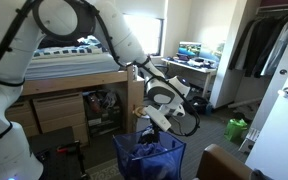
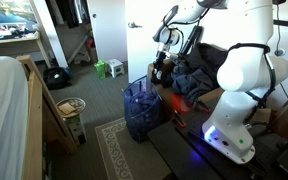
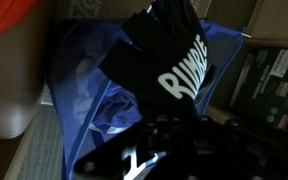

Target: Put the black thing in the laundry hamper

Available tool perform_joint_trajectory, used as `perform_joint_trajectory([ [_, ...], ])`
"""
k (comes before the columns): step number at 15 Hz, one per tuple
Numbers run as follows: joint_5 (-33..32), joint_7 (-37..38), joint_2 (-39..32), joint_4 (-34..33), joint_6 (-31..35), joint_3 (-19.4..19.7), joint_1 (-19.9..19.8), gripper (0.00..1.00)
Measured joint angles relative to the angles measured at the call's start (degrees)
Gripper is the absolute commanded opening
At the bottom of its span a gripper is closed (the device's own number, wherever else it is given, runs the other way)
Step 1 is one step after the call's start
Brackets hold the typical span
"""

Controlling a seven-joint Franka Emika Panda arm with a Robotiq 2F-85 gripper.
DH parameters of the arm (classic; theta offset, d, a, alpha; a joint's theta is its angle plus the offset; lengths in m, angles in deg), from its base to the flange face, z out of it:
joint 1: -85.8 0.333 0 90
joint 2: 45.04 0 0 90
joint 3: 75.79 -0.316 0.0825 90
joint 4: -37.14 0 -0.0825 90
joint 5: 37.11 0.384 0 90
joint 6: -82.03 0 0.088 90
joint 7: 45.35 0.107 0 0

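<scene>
The black thing is a black garment with white lettering (image 3: 169, 55). In the wrist view it hangs in front of my gripper (image 3: 174, 135), over the open top of the blue mesh laundry hamper (image 3: 79, 95). The jaws are dark and hard to make out, but they look closed on the cloth. In both exterior views my gripper (image 1: 154, 117) (image 2: 162, 62) holds the dark cloth (image 2: 161, 73) just above the hamper's blue rim (image 1: 129, 140) (image 2: 134, 88). Bluish clothes lie inside the hamper.
A wooden loft bed with drawers (image 1: 59, 105) stands beside the hamper. A desk with a monitor (image 1: 191, 50) and a chair piled with clothes (image 2: 189, 80) are close behind. A patterned rug (image 2: 119, 150), a small white bin (image 2: 72, 107) and a green item (image 1: 236, 128) are on the floor.
</scene>
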Motion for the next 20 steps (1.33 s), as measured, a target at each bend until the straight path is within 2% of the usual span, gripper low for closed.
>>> perform_joint_trajectory([
  [9, -11.4, 6.2, -8.1, -6.1, -0.8, 0.2, 4.6, 0.02],
  [15, -10.2, 14.9, -11.6, -11.8, -0.8, -2.2, 5.5, 0.02],
  [20, -8.4, 21.9, -14.2, -17.2, -0.3, -2.7, 5.5, 0.02],
])
